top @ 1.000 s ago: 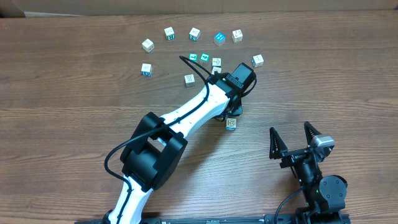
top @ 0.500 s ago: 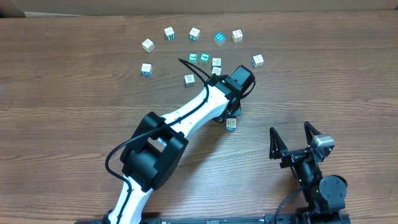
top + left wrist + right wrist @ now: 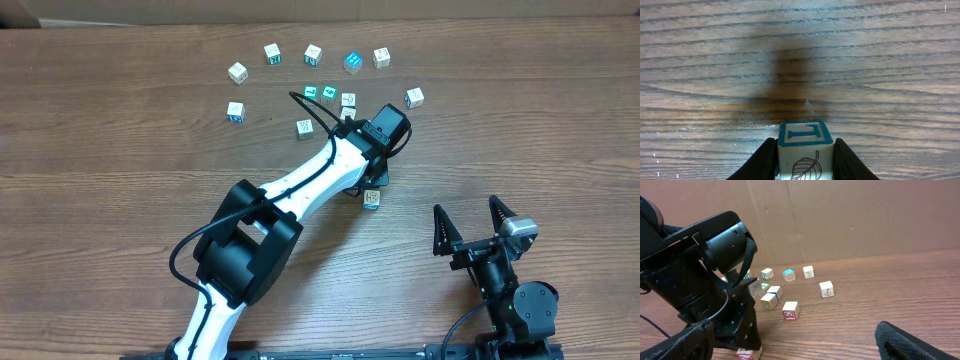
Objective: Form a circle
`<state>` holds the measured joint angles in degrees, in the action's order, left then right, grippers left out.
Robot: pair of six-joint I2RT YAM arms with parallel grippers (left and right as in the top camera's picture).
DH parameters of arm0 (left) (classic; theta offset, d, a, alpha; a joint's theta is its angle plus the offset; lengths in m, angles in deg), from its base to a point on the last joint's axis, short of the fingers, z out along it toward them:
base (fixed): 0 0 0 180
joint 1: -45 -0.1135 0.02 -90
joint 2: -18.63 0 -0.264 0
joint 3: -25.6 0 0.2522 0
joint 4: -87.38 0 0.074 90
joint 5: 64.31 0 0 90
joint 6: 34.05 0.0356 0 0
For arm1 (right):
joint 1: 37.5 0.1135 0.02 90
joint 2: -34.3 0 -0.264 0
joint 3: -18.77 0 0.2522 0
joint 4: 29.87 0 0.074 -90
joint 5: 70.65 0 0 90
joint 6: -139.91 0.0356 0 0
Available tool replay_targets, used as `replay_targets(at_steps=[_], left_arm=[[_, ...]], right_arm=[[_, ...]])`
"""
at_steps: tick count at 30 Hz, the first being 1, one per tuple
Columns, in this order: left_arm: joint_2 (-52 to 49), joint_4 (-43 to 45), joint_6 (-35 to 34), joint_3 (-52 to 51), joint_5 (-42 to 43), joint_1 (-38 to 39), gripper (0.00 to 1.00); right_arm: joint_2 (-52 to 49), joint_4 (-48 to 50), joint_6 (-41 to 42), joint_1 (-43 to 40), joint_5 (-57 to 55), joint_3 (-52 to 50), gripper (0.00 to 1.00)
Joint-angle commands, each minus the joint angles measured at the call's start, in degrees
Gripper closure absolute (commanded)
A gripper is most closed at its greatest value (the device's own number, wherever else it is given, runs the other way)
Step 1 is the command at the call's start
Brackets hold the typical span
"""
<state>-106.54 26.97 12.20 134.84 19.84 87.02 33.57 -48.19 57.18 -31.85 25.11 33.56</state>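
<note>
- The left hand [image 3: 805, 144] is narrowed onto the held cube [image 3: 805, 159]. In the left wrist view its two dark fingers [image 3: 765, 159] press against opposite side faces, low in the middle of the frame. The teal-bordered letter face points sideways and a leaf drawing faces the camera.
- In the overhead view the held cube sits just right of centre, under the tip of the left arm [image 3: 310, 180]. I cannot tell whether it rests on the tabletop [image 3: 120, 150] or hangs barely above it.
- The circle is not formed yet. The other cubes [image 3: 313, 54] lie in a loose arc across the upper middle of the overhead frame. Four of them sit close together just inside that arc.
- The right hand [image 3: 465, 206] stands wide and empty at the lower right, well apart from every cube.
- The cubes look like small wooden blocks, so probably light, stiff and not fragile. Their smooth printed faces could let one slip or twist if pinched off-centre.
- The best hold is probably the present one: two opposite flat faces, centred. That leaves the other two sides free to meet neighbouring cubes.
- Being so light, a neighbour would likely skid out of line if a finger brushes it during placing.
</note>
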Motion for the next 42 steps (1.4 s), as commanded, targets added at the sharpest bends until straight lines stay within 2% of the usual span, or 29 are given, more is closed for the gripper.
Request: replay_targets(at_steps=[1, 24, 28, 42], left_arm=[[-1.18, 0.15, 2.67, -0.52, -1.73, 0.33, 0.72], [-1.18, -1.14, 3.93, -0.52, -1.6, 0.35, 0.71], [-1.18, -1.11, 3.93, -0.52, -1.6, 0.35, 0.66], [-1.05, -0.87, 3.98, 1.66, -1.64, -0.66, 0.32]], right_arm=[[0.57, 0.22, 0.13, -0.11, -0.11, -0.57, 0.0], [0.57, 0.22, 0.15, -0.11, -0.11, -0.57, 0.0], [0.57, 0.22, 0.13, -0.11, -0.11, -0.57, 0.0], [0.57, 0.22, 0.15, -0.11, -0.11, -0.57, 0.0]])
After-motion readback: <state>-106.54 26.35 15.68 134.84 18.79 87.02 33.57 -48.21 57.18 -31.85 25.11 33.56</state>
